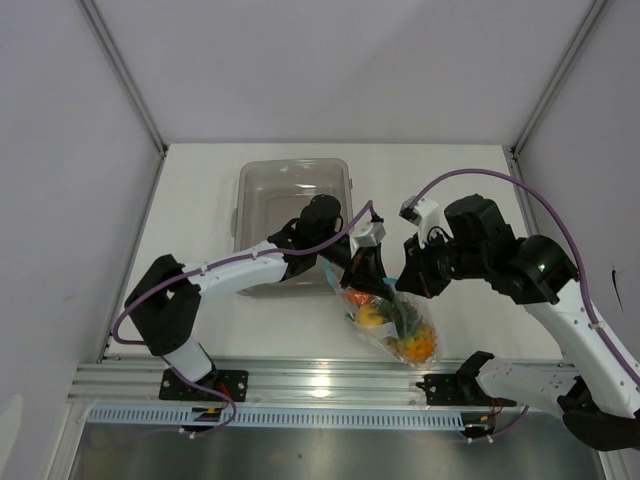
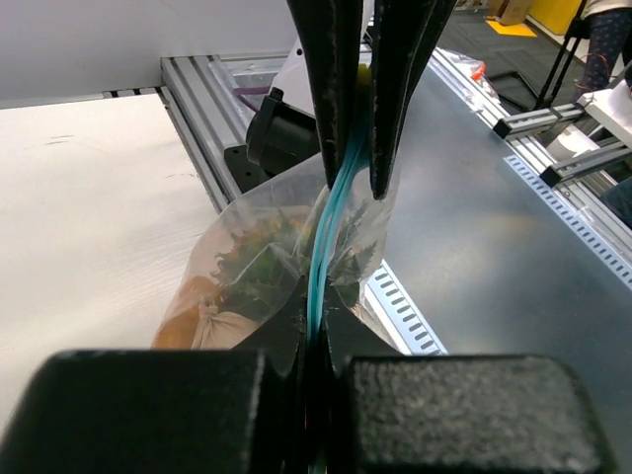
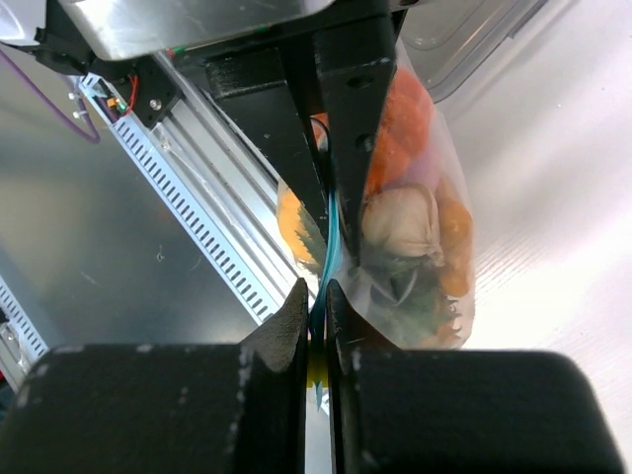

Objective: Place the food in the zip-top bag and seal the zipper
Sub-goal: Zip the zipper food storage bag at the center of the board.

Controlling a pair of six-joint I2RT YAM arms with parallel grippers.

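Loading done: the clear crinkly plastic zip-top bag (image 1: 395, 325), small toy produce (image 1: 372, 315) inside, is held near the white tabletop's (image 1: 200, 200) front edge, left and right jaws both clenched on its light blue zipper strip (image 2: 326, 237); sealing appears under way, its completion indeterminable.

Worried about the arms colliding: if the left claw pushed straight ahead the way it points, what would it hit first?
Likely the right claw, clamped on the same zipper straight ahead of the left claw, with only the mouth of the zip-top bag between them; depth is unclear.
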